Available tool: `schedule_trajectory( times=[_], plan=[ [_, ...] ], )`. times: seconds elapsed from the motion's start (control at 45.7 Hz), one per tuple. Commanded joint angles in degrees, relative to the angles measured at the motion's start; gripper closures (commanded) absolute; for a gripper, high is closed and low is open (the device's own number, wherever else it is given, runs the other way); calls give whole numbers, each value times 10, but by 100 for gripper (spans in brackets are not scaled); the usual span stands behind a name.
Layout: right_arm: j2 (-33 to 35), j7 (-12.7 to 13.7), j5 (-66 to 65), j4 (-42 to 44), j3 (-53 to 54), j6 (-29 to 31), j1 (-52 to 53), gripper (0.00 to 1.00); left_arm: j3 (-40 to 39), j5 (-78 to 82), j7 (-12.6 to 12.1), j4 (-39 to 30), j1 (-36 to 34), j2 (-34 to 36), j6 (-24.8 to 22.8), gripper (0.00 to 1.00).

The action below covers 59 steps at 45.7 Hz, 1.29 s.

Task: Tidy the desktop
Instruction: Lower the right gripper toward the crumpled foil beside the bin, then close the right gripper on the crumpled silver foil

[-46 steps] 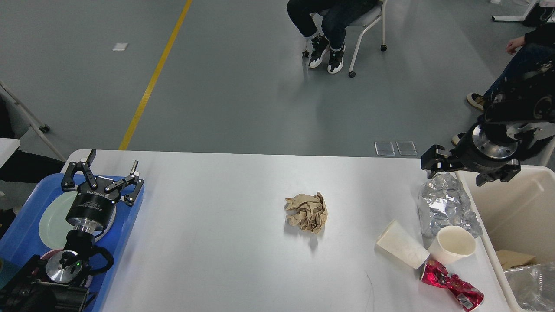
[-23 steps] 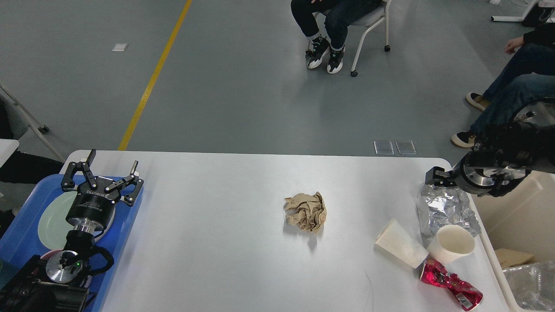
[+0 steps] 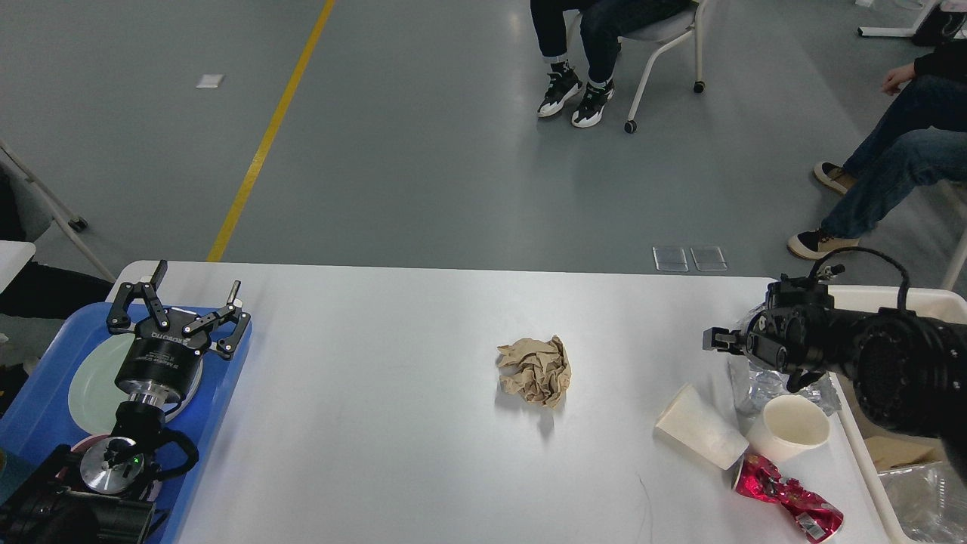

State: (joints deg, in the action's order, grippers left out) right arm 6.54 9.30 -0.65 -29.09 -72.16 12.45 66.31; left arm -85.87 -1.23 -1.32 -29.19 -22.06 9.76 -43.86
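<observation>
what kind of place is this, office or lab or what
Likely a robot test lab or workshop hall: grey floor with a yellow line, seated onlookers, and a white desktop staged with trash.

Only one readable mark: white "ROBOTIQ" lettering, seen upside down, on the black body of the left tool (image 3: 185, 302), at about 9 o'clock in the view. The red crushed can (image 3: 789, 499) at 4 o'clock shows print too small to read.
</observation>
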Motion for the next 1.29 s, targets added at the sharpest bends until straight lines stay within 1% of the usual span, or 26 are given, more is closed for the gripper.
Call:
schedule_trajectory(
  times=[0.0,0.131,0.241,0.416,0.437,0.503,0.59,0.678,0.7,0.809,0.94,0.984,1.072,1.115,1.159,1.203,1.268],
  plan=[
    [-4,-1,-1,14,0,-14,-19,2,0,0,0,0,0,0,0,4],
    [-4,-1,-2,16,-1,-37,-28,2,0,0,0,0,0,0,0,4],
    [-4,-1,-2,31,-1,-42,-43,2,0,0,0,-1,0,0,0,4],
    [-22,-1,-2,63,-1,-43,-72,2,0,0,0,0,0,0,0,4],
    [-23,-1,-1,65,-1,-43,-73,3,0,0,0,0,0,0,0,4],
    [-25,-1,-1,66,0,-44,-74,9,0,0,0,0,0,0,0,4],
    [-25,-1,-1,67,0,-45,-77,11,0,0,0,0,0,0,0,4],
    [-24,-1,-1,66,1,-47,-78,23,0,0,0,0,0,0,0,4],
    [-25,0,0,66,2,-47,-78,29,0,0,0,0,0,0,0,4],
    [-24,0,0,65,4,-47,-78,47,0,0,0,0,0,0,0,4],
    [-24,0,0,64,4,-48,-79,63,0,0,0,0,0,0,0,4],
    [-24,0,0,65,4,-48,-80,65,0,0,0,0,0,0,0,4],
    [-25,0,1,67,4,-50,-85,66,0,0,0,0,0,0,0,4],
    [-25,1,2,66,4,-51,-85,72,0,0,0,0,0,0,0,4],
    [-26,1,2,66,4,-52,-85,75,0,0,0,0,0,0,0,4],
    [-26,1,2,66,4,-52,-85,80,0,0,0,0,0,0,0,4],
    [-26,1,2,66,4,-52,-86,92,0,0,0,0,0,0,0,4]
  ],
)
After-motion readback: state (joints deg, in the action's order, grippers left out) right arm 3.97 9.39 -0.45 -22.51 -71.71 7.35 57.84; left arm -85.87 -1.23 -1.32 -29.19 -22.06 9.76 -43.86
